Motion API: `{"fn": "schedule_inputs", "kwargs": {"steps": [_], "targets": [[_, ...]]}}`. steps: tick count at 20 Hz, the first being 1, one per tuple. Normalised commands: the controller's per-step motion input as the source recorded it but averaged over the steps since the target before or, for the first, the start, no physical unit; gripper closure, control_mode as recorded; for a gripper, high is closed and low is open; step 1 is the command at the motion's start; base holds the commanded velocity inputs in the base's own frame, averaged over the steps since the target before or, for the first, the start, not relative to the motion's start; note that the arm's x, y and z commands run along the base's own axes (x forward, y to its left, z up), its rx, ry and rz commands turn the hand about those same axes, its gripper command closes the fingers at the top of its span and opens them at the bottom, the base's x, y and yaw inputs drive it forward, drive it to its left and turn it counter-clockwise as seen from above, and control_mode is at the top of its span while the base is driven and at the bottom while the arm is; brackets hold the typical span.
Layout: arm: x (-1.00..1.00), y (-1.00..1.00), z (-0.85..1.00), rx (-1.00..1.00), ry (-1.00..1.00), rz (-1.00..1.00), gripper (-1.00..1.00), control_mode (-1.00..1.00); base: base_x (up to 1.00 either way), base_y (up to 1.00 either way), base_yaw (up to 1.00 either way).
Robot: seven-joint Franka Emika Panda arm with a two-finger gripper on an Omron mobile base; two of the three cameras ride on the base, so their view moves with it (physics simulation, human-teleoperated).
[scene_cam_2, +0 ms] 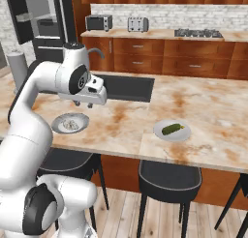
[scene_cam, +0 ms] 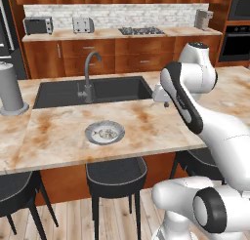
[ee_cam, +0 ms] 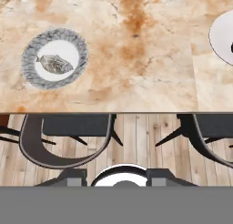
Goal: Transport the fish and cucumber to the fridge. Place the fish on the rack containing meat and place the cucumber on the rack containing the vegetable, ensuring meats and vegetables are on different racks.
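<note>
The fish [ee_cam: 54, 63] is a speckled silvery-grey lump lying on a grey-rimmed plate [scene_cam: 90, 135] on the marble island; it also shows as the fish [scene_cam: 104, 133] and the fish [scene_cam_2: 71, 123]. The dark green cucumber [scene_cam_2: 173, 129] rests on a white plate [scene_cam_2: 160, 133] further right on the island. My gripper [scene_cam: 163, 96] hangs open and empty above the counter by the sink's right corner, up and to the right of the fish; in the hand view the gripper [ee_cam: 116, 175] has its tips wide apart. The black fridge [scene_cam_2: 43, 19] stands far back left, its racks visible.
A dark sink [scene_cam: 63, 93] with a curved faucet [scene_cam: 89, 78] sits behind the fish plate. A grey canister [scene_cam: 10, 90] stands at the island's left. Black stools [scene_cam: 116, 173] line the near edge. Toasters [scene_cam_2: 137, 24] and a cooktop [scene_cam_2: 198, 34] are on the back counter.
</note>
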Motion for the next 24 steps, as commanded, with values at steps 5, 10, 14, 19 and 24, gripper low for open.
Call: {"fn": "schedule_inputs", "kwargs": {"steps": [5,10,14,19,24], "targets": [[-0.55,0.09,0.0,-0.01,-0.11,0.04,-1.0,-1.0,0.0,0.0,0.0],[-0.72,0.52,-0.1,-0.06,-0.14,0.2,-1.0,-1.0,0.0,0.0,0.0],[-0.03,0.5,-0.13,-0.08,-0.11,0.42,-1.0,-1.0,0.0,0.0,0.0],[-0.02,0.38,-0.14,-0.17,-0.02,0.34,-1.0,-1.0,0.0,0.0,0.0],[0.49,0.58,-0.31,-0.1,0.15,0.14,-1.0,-1.0,0.0,0.0,0.0]]}}
